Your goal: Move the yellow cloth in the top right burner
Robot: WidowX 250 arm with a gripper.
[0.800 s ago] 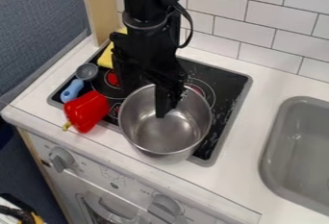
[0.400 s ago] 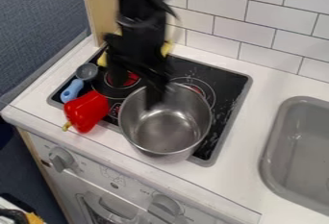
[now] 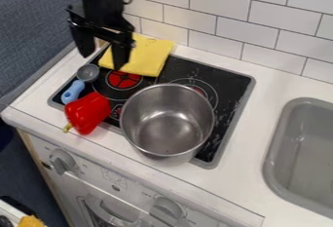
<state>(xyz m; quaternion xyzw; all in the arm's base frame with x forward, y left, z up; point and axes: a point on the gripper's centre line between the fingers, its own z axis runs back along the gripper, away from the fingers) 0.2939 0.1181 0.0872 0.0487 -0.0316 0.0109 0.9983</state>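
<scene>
Nearest, small printed marks sit around two grey knobs, one at left and one at right, on the white front panel. Above it runs a smooth white counter with a grey, round-cornered sink at right. On the glossy black stove, a glossy red pepper lies left of a round, shiny metal pot, and a blue-handled spoon lies beside the pepper. Farther back, the soft, flat yellow cloth lies across the stove's far left part, beyond the red-glowing burner. The gripper hangs at the cloth's left, fingers spread open and holding nothing. Behind stands a white tiled wall.
</scene>
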